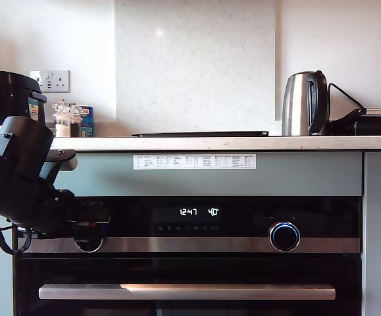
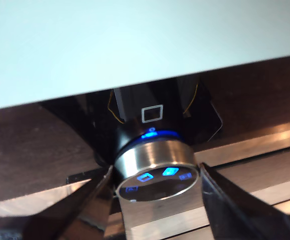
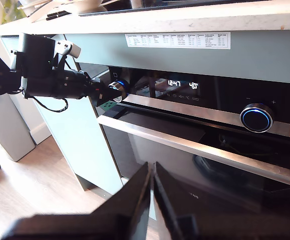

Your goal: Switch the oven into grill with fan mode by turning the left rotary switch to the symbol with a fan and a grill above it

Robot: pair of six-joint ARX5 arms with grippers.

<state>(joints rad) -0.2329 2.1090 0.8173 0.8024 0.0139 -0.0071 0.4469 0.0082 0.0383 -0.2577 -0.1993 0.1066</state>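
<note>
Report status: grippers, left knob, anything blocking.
My first gripper open, fingers flanking the left rotary switch, contact unclear. My second gripper shut, empty, back from the oven. Nothing in the way.

The oven (image 1: 190, 263) has a white display (image 1: 199, 212) in the middle of its black glass front. It reads 12:47 and then 40 with a small sign after it. A row of tiny signs sits just under the numbers, too small to read.

The left rotary switch (image 2: 157, 176) has small blue signs lit on its face; one looks like a little square. A white square sign (image 2: 152, 114) stands on the glass just beside it.

A white sticker (image 1: 194, 161) on the pale panel above the oven has a table of print, too small to read.
</note>
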